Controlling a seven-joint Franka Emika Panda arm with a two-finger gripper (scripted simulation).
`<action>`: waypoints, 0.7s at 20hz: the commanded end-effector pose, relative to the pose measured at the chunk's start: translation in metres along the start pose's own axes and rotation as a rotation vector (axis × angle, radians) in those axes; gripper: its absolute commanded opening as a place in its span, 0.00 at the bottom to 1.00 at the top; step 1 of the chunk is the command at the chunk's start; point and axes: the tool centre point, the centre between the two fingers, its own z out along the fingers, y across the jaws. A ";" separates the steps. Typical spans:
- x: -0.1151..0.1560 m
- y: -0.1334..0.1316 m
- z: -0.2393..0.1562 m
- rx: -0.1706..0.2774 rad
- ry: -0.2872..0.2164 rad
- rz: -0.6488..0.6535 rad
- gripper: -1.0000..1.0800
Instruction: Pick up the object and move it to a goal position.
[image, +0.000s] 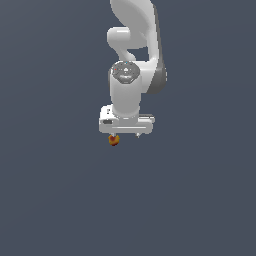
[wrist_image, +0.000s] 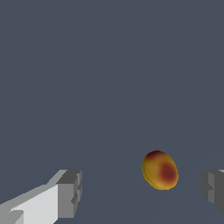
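The object is a small orange-yellow ball with dark red blotches, resting on the plain grey surface. In the exterior view it sits just under the white hand, toward that view's left. My gripper is open and points down over it. The wrist view shows the object in the gap of the gripper, nearer one grey finger than the other finger. Neither finger touches it.
The flat grey surface fills both views with nothing else on it. The white arm rises above the hand in the exterior view.
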 end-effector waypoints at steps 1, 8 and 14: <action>0.000 0.000 0.000 0.000 0.000 0.000 0.96; 0.001 0.001 -0.010 0.024 0.010 0.002 0.96; 0.002 0.001 -0.011 0.026 0.011 0.001 0.96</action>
